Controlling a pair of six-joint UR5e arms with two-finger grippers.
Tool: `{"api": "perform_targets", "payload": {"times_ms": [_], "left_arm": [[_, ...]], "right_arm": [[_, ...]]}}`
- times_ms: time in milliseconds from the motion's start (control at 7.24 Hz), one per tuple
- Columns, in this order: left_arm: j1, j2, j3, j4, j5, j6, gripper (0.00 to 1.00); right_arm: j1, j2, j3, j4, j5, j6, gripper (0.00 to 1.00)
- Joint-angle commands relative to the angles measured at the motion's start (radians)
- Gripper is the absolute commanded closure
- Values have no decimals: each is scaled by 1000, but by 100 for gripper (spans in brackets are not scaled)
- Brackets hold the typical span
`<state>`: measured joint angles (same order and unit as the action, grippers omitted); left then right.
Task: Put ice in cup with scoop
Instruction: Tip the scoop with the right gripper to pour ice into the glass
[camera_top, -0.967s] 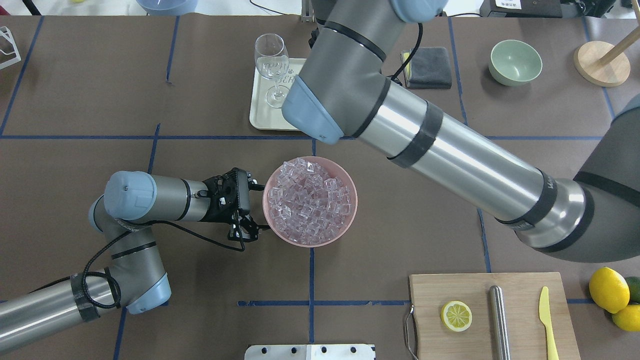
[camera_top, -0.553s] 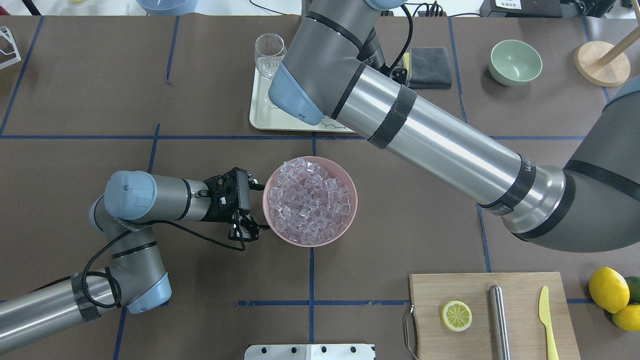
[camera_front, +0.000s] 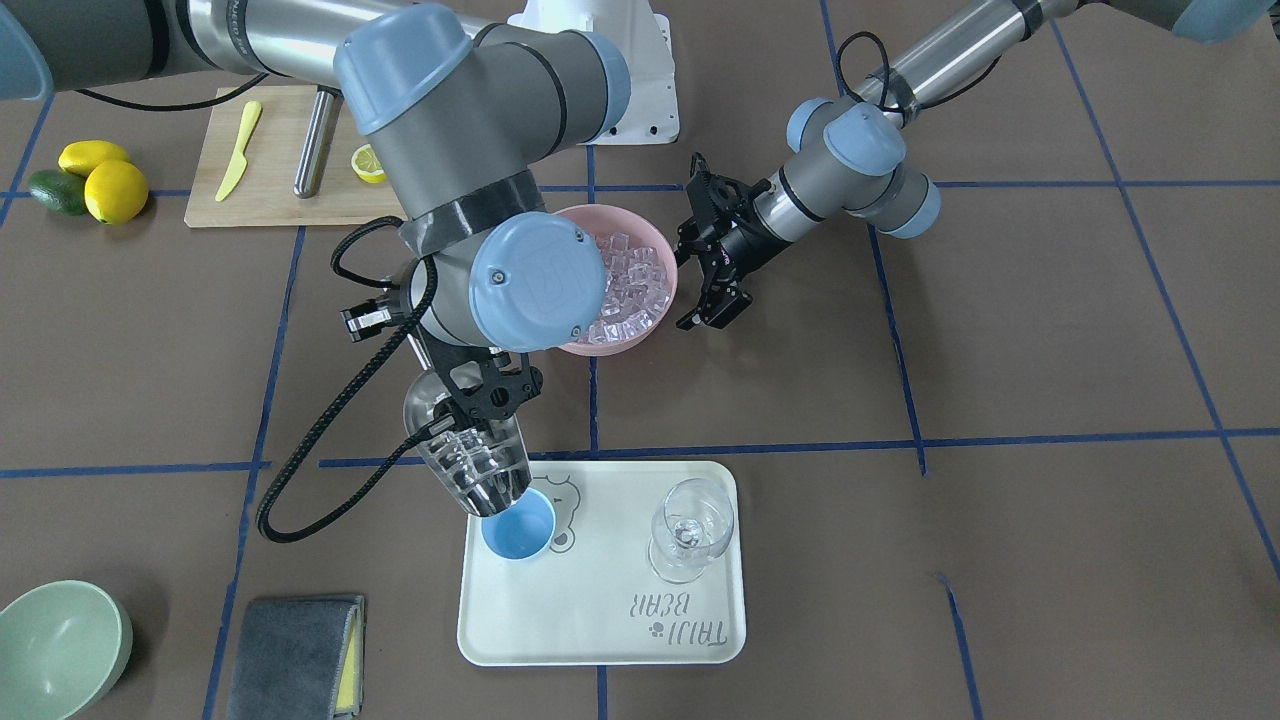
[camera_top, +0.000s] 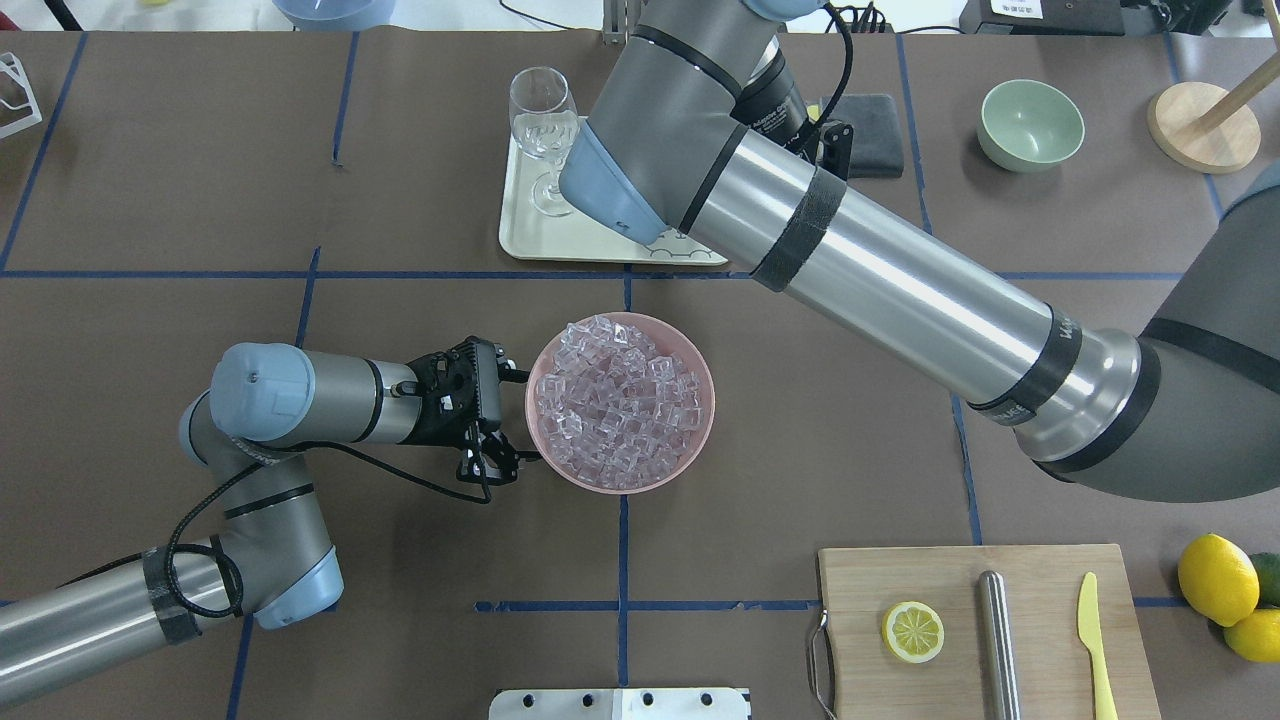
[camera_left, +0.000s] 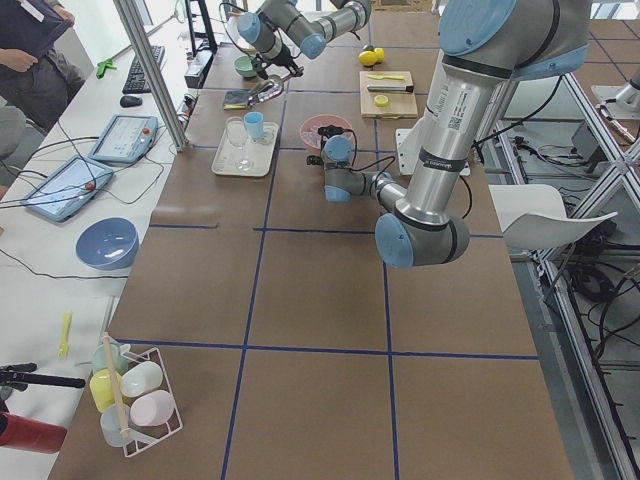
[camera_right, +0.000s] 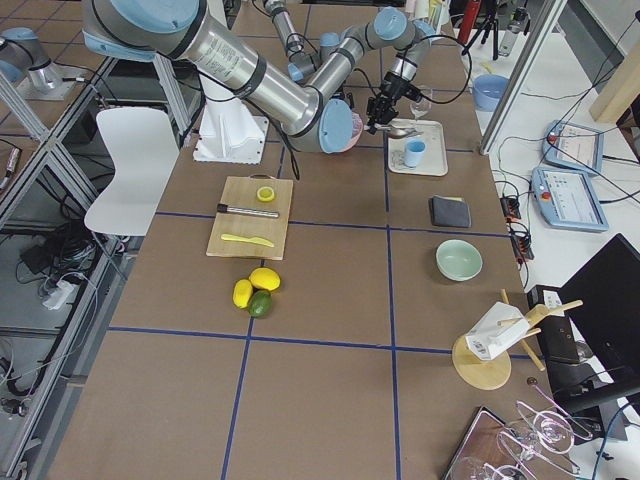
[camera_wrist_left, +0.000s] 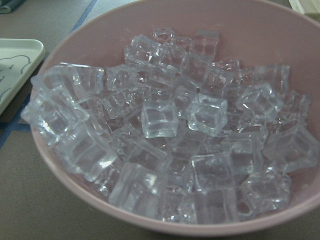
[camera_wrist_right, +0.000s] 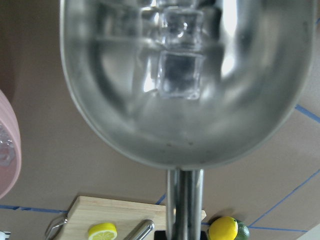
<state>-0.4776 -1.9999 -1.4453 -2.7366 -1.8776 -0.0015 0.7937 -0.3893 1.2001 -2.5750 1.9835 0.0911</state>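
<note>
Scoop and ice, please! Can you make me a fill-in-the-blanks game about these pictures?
1. The right gripper holds the scoop tipped over the light-blue ____.
2. The big heap of ice lies in a ____ bowl.
3. On the tray, beside the cup, stands a clear wine ____.
Missing words: cup; pink; glass.

Right arm (camera_top: 900, 290) stretches forward, right pincer (camera_front: 478, 410) clamped, tilted down; left pincer (camera_front: 706, 316) seemingly parted.
</note>
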Motion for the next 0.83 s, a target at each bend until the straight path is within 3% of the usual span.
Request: {"api": "perform_targets", "payload": {"times_ms": [0,691], "left_arm": [[1,1,5,0,0,0,0],[1,4,8,-14,-2,0,0]], "right_arm": [[-4,0,-20,-13,-47,-19,100],[-53,1,-31,-43,-185,-144,100]]}}
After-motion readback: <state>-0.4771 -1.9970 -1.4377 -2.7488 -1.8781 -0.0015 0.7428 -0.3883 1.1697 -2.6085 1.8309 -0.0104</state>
